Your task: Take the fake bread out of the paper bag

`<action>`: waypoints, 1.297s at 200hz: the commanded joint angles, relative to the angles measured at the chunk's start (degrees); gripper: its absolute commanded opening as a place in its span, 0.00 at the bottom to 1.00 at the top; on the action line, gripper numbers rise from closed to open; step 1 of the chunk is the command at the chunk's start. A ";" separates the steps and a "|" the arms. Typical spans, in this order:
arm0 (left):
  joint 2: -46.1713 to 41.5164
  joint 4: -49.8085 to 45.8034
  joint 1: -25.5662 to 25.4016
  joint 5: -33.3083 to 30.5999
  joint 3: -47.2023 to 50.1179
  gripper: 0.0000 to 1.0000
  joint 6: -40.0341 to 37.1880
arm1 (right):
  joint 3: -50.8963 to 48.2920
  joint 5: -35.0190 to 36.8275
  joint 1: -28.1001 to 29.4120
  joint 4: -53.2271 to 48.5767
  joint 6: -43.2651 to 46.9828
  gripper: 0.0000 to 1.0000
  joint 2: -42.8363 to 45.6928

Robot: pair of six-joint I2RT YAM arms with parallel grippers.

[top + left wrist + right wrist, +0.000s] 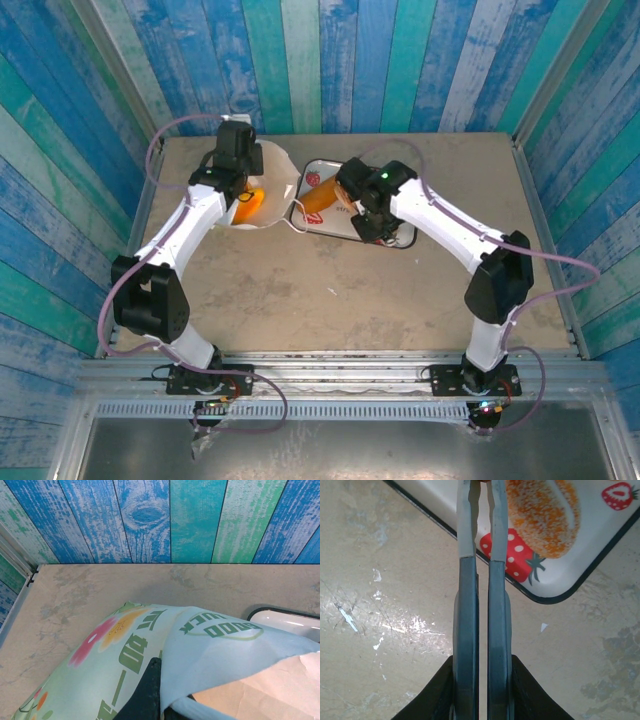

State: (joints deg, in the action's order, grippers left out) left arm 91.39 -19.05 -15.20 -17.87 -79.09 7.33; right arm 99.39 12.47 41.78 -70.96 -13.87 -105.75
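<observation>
The left gripper [151,692] was clamped shut on the rim of the paper bag [280,172], far left on the table [330,290], with an orange piece of fake bread [250,201] inside its mouth. The right gripper [481,510], fingers pressed nearly together, hung over an edge of the strawberry tray [445,510], just right of the bag, where a sugared roll [545,515] lay.

free: near table [330,300] | blocked: paper bag [278,170], tray [325,228] far side
</observation>
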 commanded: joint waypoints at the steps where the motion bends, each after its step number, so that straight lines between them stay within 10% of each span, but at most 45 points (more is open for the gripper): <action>1: -1.31 -1.78 0.44 0.51 0.69 0.03 -0.06 | 1.92 0.22 1.20 -2.80 0.75 0.12 -1.57; 259: -1.48 -1.69 0.41 1.62 0.22 0.02 -0.04 | 0.47 -2.99 2.40 -6.03 1.38 0.43 -2.68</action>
State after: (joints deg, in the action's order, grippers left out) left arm 91.39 -19.07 -15.20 -16.58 -79.09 7.33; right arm 99.98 10.31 44.07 -75.66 -12.75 -111.46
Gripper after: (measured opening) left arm 0.050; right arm 0.436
